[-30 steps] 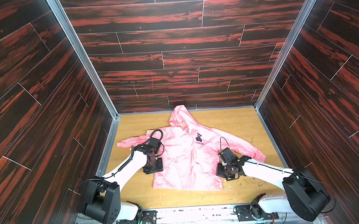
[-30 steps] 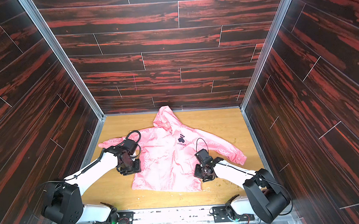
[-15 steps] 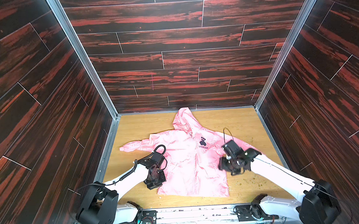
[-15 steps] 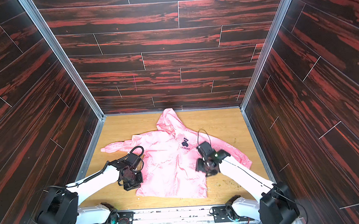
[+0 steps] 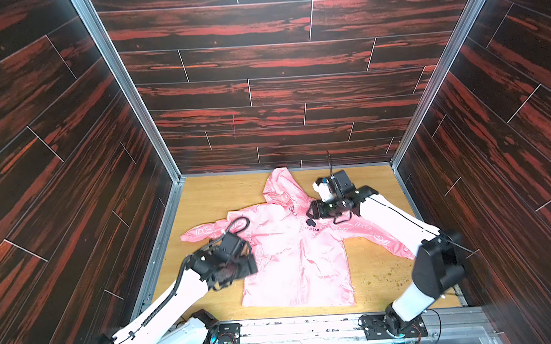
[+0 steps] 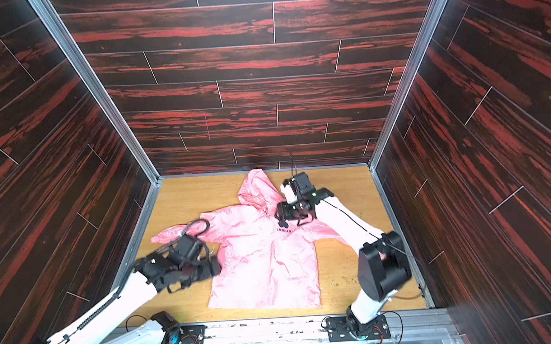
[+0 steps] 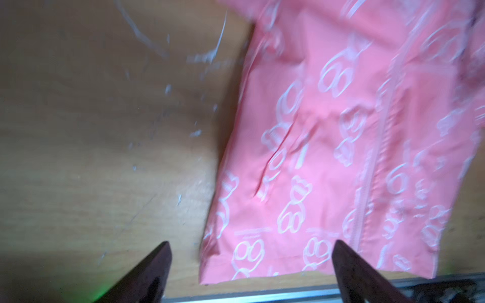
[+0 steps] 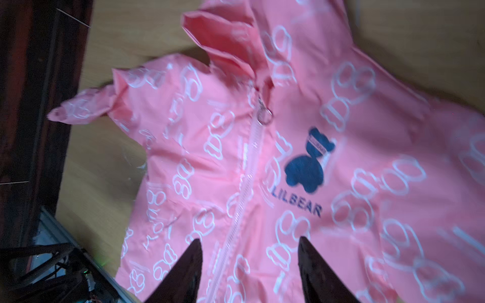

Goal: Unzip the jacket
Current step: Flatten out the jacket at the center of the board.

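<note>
The pink jacket lies flat and face up on the wooden table, hood toward the back wall, sleeves spread. Its front zipper is closed, and the metal ring pull sits at the collar. My right gripper hovers open above the chest beside the bear logo, the zipper line running between its fingers. My left gripper stands wide open and empty over the jacket's lower left hem corner.
Dark wood-pattern walls close in the table on the left, back and right. A metal rail with both arm bases runs along the front edge. Small specks of debris lie right of the hem.
The jacket has been drawn toward the front and spread flatter. My right gripper has let go and moved up from the hem to the chest. My left gripper has let go and opened wide.
</note>
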